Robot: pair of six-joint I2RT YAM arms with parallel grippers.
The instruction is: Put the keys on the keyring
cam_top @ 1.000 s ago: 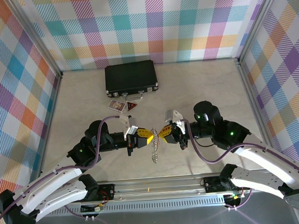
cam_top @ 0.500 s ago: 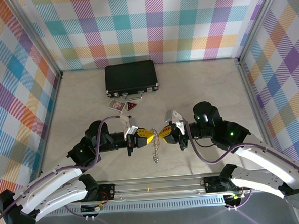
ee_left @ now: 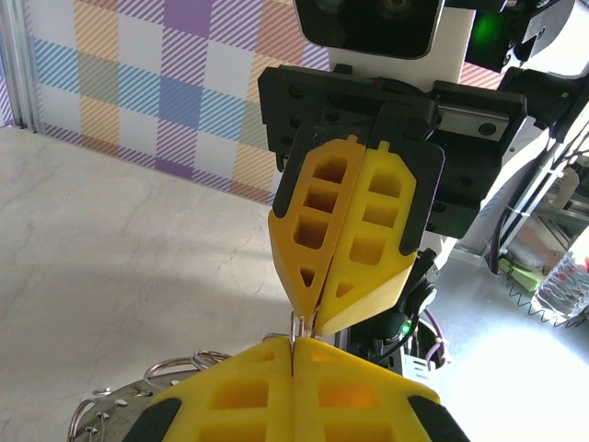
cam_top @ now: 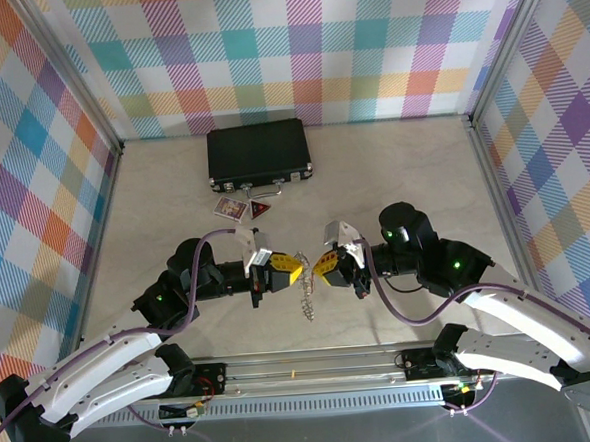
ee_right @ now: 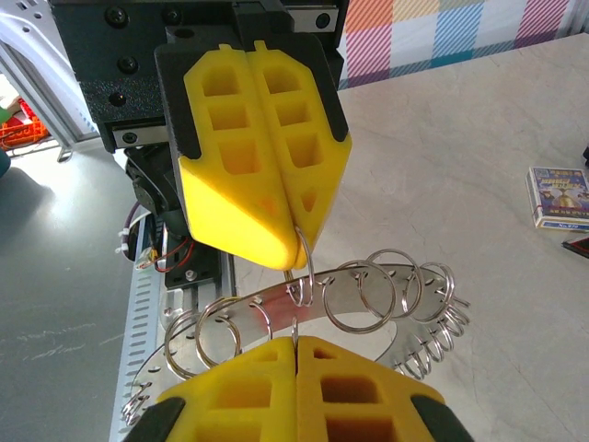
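We see the left jaws pressed flat together, yellow fingers (ee_left: 239, 396) seam to seam, with a thin wire loop pinched at their tips. The right jaws are just as tightly closed, their fingers (ee_right: 359, 396) nipping the same cluster from the other side. The two pairs of tips meet almost nose to nose above the table (cam_top: 392, 175).

What they hold is the keyring (ee_right: 368, 295): a curved silvery strip pierced with small holes and strung with many split rings. One small ring sits right between the two sets of tips. From above, the keyring (cam_top: 306, 298) hangs as a thin grey chain between the jaws, and we cannot tell whether its lower end touches the table. In the left wrist view only a few of its loops (ee_left: 138, 405) show, the rest cut off by the fingers and the frame edge.

Well beyond the jaws, a black case (cam_top: 259, 151) lies shut near the back wall. Just in front of it is its silvery carrying handle. Nearby lie a small card box (cam_top: 231, 207) and a red triangular card (cam_top: 261, 210). The box (ee_right: 560, 196) has a printed blue face, but we cannot read its writing.
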